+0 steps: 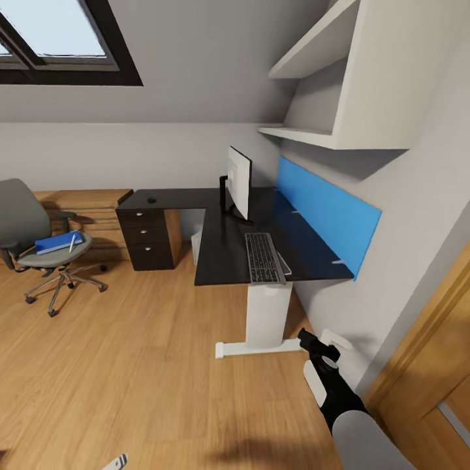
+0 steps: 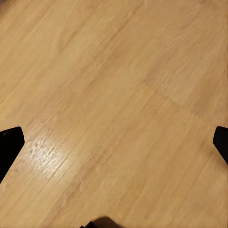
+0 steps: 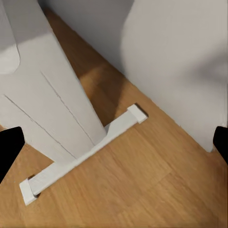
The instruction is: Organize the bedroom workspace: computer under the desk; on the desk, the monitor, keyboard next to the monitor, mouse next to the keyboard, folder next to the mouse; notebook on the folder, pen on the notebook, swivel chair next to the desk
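The black-topped desk (image 1: 222, 254) stands against the wall with its blue back panel. On it are the monitor (image 1: 239, 182), the keyboard (image 1: 263, 258) in front of the monitor, and the small black mouse (image 1: 151, 200) far off on the left wing. A thin grey-white flat thing, perhaps the notebook (image 1: 284, 264), pokes out beside the keyboard. The swivel chair (image 1: 29, 235) stands apart at the left, with the blue folder (image 1: 57, 242) and the white pen (image 1: 72, 243) on its seat. My right gripper (image 1: 307, 339) (image 3: 114, 142) is open, low by the desk's white leg (image 3: 52, 104). My left gripper (image 2: 114, 142) is open over bare floor.
A light wooden drawer chest (image 1: 88, 209) sits behind the chair. The black drawer unit (image 1: 147, 238) stands under the desk's left wing. White shelves (image 1: 326, 85) hang above the desk. A wooden door (image 1: 431, 372) is at the right. The wood floor (image 1: 130, 365) spreads in front.
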